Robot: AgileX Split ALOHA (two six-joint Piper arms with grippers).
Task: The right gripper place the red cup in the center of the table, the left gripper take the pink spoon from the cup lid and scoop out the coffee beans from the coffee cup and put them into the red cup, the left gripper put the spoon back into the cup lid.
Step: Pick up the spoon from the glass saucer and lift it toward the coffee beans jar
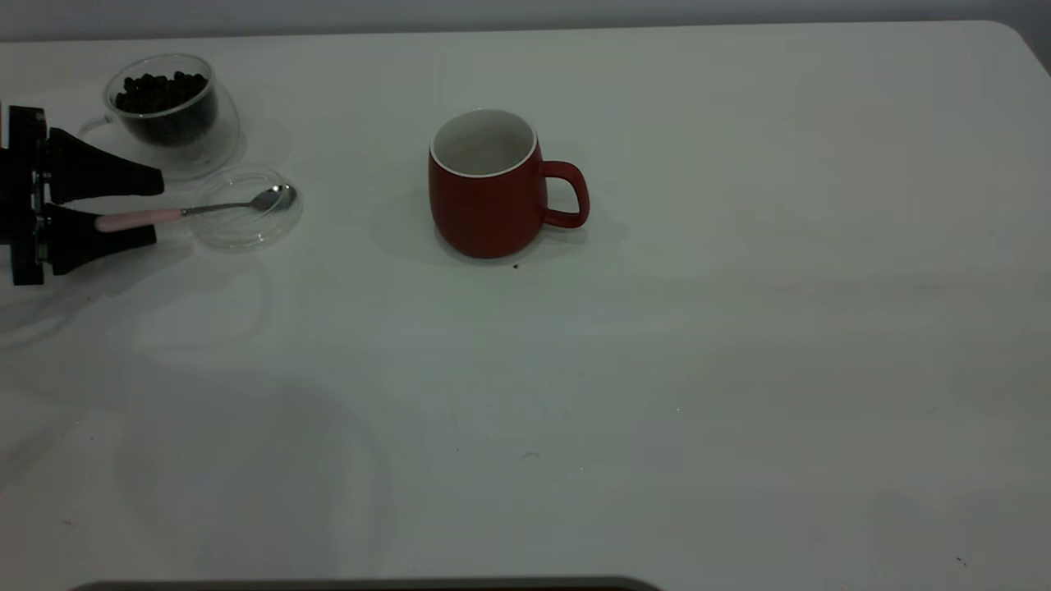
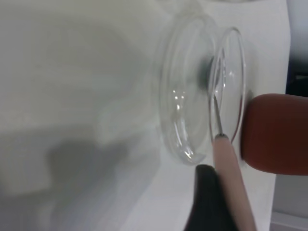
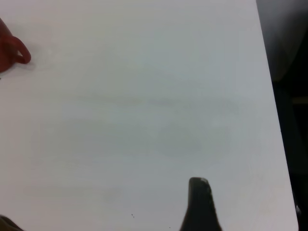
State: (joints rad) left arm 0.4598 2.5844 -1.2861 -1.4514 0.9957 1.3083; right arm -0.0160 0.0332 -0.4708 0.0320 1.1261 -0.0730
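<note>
Left claw (image 1: pixel 156 205): at counter's (image 1: pixel 657 369) left edge, fingers spread around pink spoon (image 1: pixel 189 212) handle (contact unclear).
Spoon bowl: in cup lid (image 1: pixel 246 209), beside coffee cup (image 1: pixel 168 111).
Red cup (image 1: pixel 493 185): counter center.
Right claw (image 3: pixel 201 202): open and empty, above the counter.

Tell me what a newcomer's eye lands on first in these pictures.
The red cup stands alone mid-table, empty, handle toward the right. At far left, the left gripper is open around the pink spoon handle, whose bowl rests in the cup lid. Just behind sits the coffee cup, full of coffee beans.
</note>
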